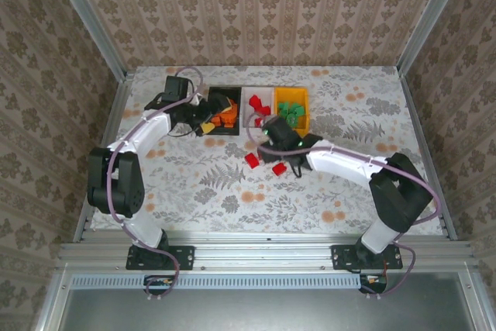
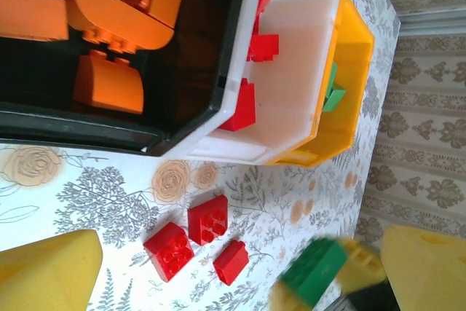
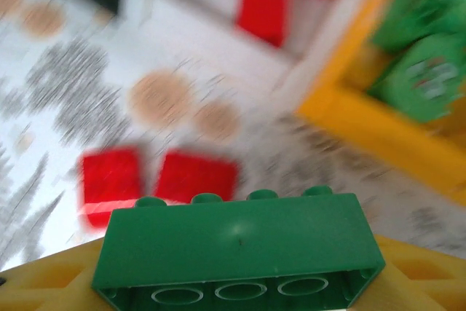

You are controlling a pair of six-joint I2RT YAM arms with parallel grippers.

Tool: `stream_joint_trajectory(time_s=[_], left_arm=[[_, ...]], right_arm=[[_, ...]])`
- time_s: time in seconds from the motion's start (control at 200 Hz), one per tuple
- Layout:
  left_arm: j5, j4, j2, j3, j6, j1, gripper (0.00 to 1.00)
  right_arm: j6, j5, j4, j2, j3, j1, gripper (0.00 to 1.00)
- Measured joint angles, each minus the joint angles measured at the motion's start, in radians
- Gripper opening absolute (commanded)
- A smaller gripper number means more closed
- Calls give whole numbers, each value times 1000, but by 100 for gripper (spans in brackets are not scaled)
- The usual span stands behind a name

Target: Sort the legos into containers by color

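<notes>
My right gripper (image 3: 237, 271) is shut on a long green lego (image 3: 237, 253), held above the table just in front of the white bin (image 1: 246, 108) and the orange-yellow bin (image 1: 304, 120); the held green lego (image 2: 314, 271) also shows in the left wrist view. Three red legos (image 2: 207, 218) lie loose on the table below. My left gripper (image 1: 208, 124) stands open at the black bin's (image 1: 221, 91) near edge, nothing between its fingers. Orange legos (image 2: 109, 85) fill the black bin. Red legos (image 2: 240, 107) lie in the white one, green legos (image 3: 426, 71) in the orange-yellow one.
The three bins stand side by side at the back middle of the flowered tablecloth (image 1: 194, 184). Metal frame rails (image 1: 101, 137) border the table on both sides. The right arm (image 1: 349, 162) stretches in from the right.
</notes>
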Motion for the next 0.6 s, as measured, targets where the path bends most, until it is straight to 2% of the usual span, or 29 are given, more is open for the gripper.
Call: stream_joint_trajectory(time_s=[0.13, 0.23, 0.425, 0.6], left_arm=[[18, 0, 3, 3, 0, -51, 100], [29, -9, 19, 28, 8, -95, 100], [38, -10, 21, 35, 16, -91, 100], [39, -10, 19, 35, 15, -62, 100]], right_arm=[[-37, 16, -25, 115, 211, -146, 69], [-59, 14, -39, 242, 377, -217, 69], [-79, -7, -116, 428, 568, -272, 71], [-81, -10, -159, 492, 625, -285, 78]])
